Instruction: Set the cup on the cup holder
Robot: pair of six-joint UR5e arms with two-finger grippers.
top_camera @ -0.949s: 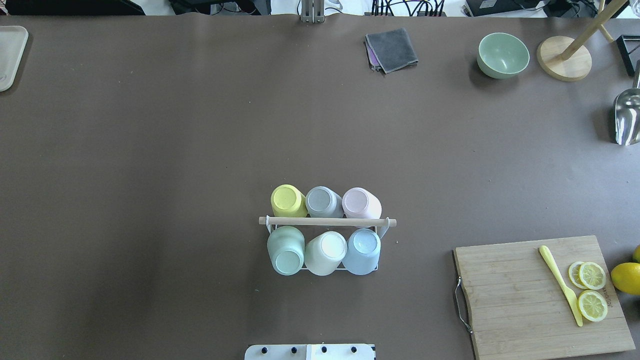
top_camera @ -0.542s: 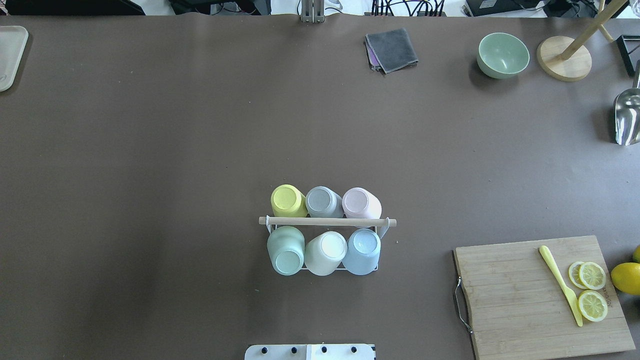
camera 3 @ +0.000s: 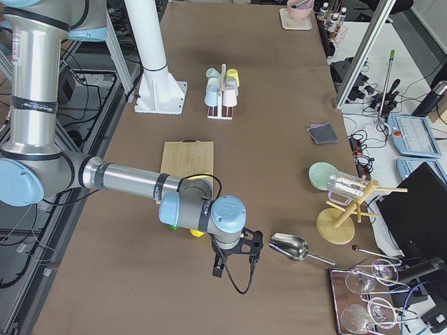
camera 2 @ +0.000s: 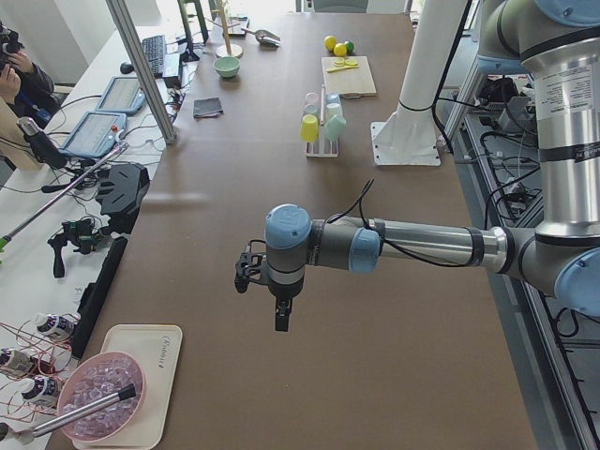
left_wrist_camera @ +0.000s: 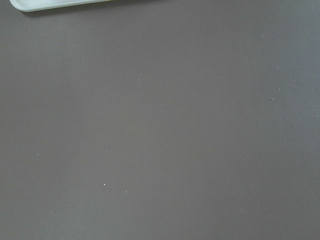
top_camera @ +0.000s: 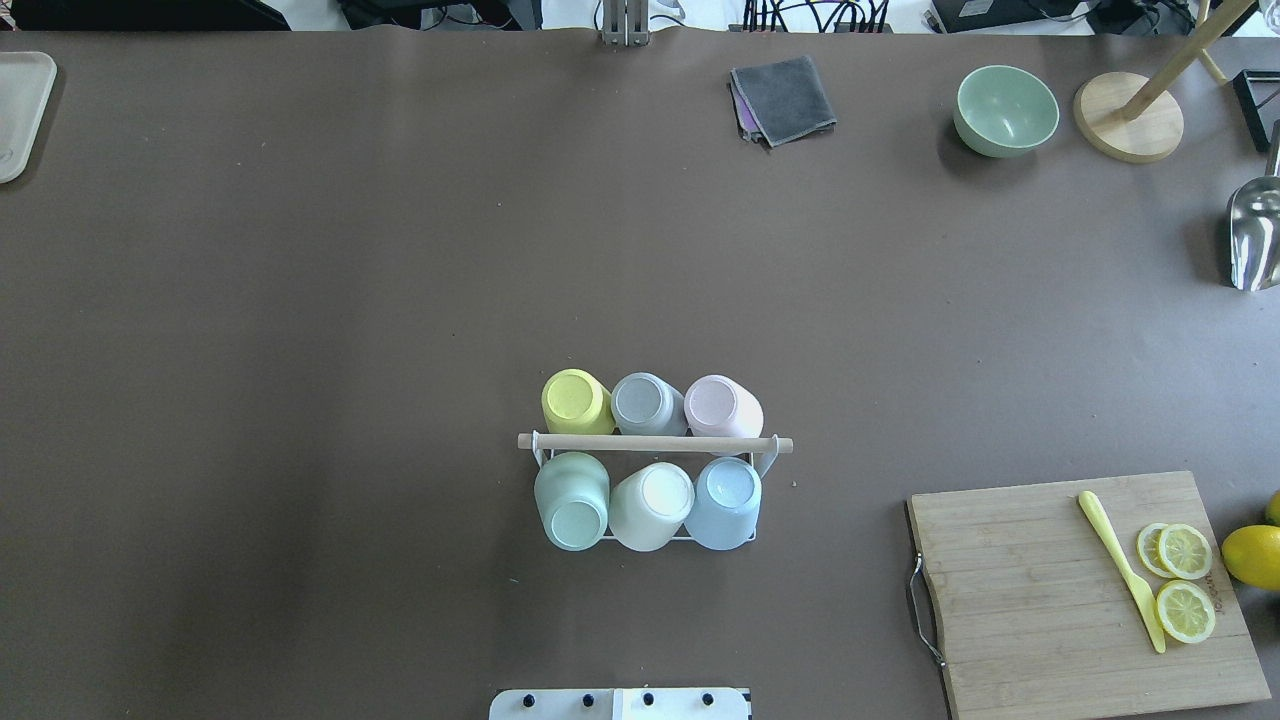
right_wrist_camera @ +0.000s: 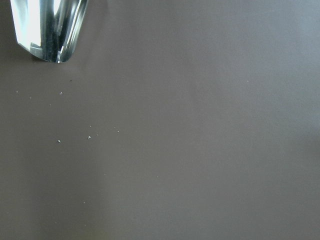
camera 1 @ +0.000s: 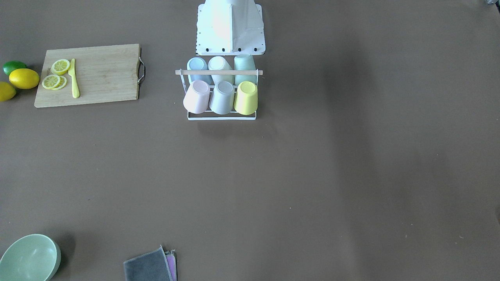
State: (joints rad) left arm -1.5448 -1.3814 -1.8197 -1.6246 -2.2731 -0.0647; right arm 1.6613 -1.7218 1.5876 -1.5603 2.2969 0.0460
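The cup holder (top_camera: 655,444), a white wire rack with a wooden rod across its top, stands at the table's near middle; it also shows in the front-facing view (camera 1: 218,72). Several cups sit upside down on its prongs, among them a yellow cup (top_camera: 572,398), a pink cup (top_camera: 718,404) and a blue cup (top_camera: 725,497). My left gripper (camera 2: 280,319) hangs over bare table far to the left of the rack. My right gripper (camera 3: 217,269) hangs over the table's right end. I cannot tell whether either is open or shut. Both wrist views show mostly table, with the edge of a white tray in the left one and a metal scoop in the right one.
A wooden cutting board (top_camera: 1090,590) with lemon slices and a yellow knife lies right of the rack. A metal scoop (top_camera: 1255,235), a green bowl (top_camera: 1005,108), a wooden stand (top_camera: 1128,118) and a grey cloth (top_camera: 785,98) lie at the back right. A white tray (top_camera: 15,110) sits far left.
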